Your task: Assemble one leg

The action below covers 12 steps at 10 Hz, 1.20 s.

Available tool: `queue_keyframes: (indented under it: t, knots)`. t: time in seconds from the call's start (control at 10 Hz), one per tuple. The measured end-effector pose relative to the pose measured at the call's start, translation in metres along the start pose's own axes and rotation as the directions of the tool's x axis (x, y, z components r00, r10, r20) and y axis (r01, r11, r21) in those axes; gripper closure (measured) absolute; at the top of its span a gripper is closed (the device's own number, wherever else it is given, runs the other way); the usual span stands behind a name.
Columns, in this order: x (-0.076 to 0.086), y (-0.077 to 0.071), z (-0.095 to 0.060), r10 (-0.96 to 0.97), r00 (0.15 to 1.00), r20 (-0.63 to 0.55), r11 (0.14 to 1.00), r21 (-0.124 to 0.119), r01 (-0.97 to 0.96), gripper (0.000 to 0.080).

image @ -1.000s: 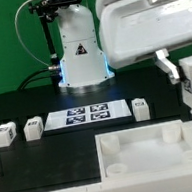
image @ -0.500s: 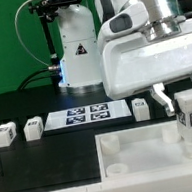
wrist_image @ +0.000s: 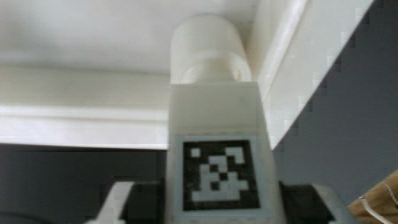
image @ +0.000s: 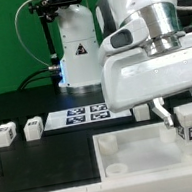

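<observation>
Clamped in the hand (image: 187,117): the leg (image: 191,129), upright, marker face outward. Poised over a corner of the white panel (image: 134,150) at the exterior view's right, perhaps touching it, hard to tell. On the black desk (image: 24,101) at the exterior view's left, two spare legs (image: 3,135), apart.

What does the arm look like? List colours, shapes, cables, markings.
The arm is glossy white with rounded shells. Its base carries a blue light. A black cable loops beside it. The pincer has a boxy white body.
</observation>
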<state>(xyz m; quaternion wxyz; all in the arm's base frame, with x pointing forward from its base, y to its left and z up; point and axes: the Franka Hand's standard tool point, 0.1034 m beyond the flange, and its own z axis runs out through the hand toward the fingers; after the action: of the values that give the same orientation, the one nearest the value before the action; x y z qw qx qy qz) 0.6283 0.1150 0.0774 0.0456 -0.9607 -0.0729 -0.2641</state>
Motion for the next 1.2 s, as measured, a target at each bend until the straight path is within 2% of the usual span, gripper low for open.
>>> queue_keyframes:
  t: [0.4, 0.5, 0.6, 0.7, 0.8, 1.2]
  knots:
    - [-0.0032, 0.0001, 0.0024, 0.019, 1.000, -0.024, 1.000, -0.011, -0.019, 0.0507]
    - [-0.0032, 0.0001, 0.0024, 0.019, 1.000, -0.024, 1.000, -0.010, -0.019, 0.0335]
    - [-0.0032, 0.0001, 0.0024, 0.019, 1.000, -0.024, 1.000, -0.011, -0.019, 0.0215]
    - [-0.0033, 0.0001, 0.0024, 0.019, 1.000, -0.023, 1.000, -0.011, -0.019, 0.0215]
    - [-0.0033, 0.0001, 0.0024, 0.019, 1.000, -0.023, 1.000, -0.011, -0.019, 0.0160]
    - [-0.0026, 0.0006, 0.0022, 0.019, 1.000, -0.023, 1.000, -0.011, -0.019, 0.0150]
